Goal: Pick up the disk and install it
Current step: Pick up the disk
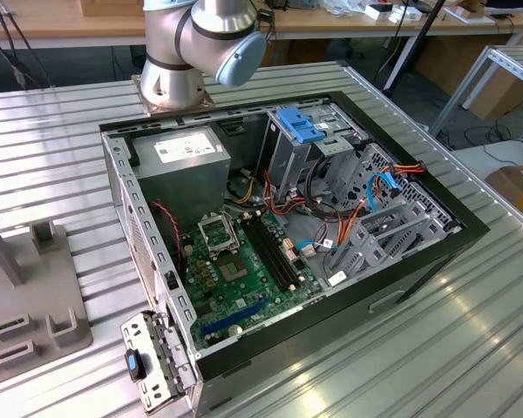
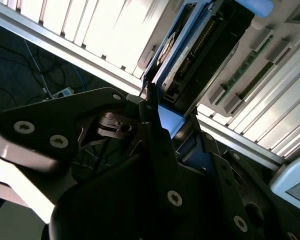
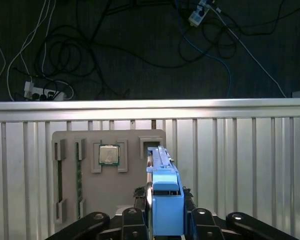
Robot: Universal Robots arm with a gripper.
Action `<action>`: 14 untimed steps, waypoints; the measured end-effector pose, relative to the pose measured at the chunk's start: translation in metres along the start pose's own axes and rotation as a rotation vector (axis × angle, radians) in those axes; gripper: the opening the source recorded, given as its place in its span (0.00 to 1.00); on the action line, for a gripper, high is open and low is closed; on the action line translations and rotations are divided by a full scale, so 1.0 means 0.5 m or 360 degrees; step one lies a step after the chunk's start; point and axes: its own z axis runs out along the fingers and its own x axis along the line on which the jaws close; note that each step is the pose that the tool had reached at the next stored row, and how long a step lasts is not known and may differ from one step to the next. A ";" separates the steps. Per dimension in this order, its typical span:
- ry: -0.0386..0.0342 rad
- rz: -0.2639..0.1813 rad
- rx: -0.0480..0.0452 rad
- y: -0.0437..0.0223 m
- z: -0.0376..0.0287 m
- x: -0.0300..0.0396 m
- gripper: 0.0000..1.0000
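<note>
The disk (image 3: 166, 200), grey metal framed in bright blue, stands on edge, gripped between the jaws.

An open PC case (image 1: 279, 244) and a grey slotted tray (image 1: 35, 296) are parked side by side on the ribbed metal worktop (image 1: 52, 148).

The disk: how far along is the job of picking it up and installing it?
Done: the gripper has its jaws closed on the disk, held on edge over the grey parts tray. In hand: the pick-up; whether it has cleared the tray's slot I cannot tell. Left: installing, since the disk is at the tray, not in the open computer case.
</note>
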 end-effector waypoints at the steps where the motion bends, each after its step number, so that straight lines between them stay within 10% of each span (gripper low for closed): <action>1: 0.0000 0.0000 0.0000 0.000 -0.002 0.000 0.37; 14: 0.0000 0.0000 0.0000 0.001 -0.042 -0.002 0.37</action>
